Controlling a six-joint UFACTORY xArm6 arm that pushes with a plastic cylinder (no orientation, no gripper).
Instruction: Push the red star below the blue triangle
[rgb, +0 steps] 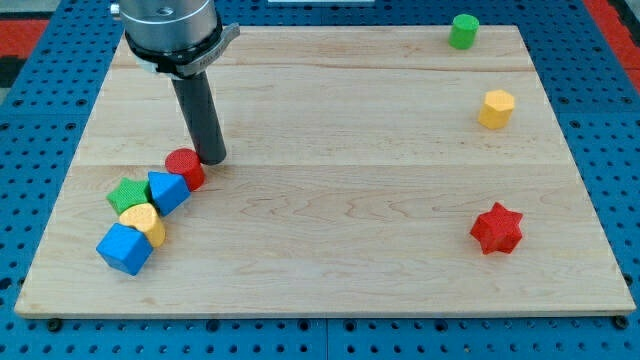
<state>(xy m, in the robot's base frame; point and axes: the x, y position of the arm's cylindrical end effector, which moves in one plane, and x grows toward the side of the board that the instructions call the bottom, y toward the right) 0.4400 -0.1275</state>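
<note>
The red star (497, 228) lies on the wooden board (330, 130) at the view's lower right, alone. The blue triangle (167, 190) sits at the view's left in a tight cluster, with a red round block (185, 167) touching its upper right. My tip (211, 159) rests on the board just right of the red round block, touching or nearly touching it, and up and to the right of the blue triangle. The red star is far to the right of my tip.
In the cluster are a green star (127, 195), a yellow heart-like block (144, 222) and a blue cube (124, 248). A green cylinder (464, 31) stands at the top right and a yellow hexagon (496, 108) at the right.
</note>
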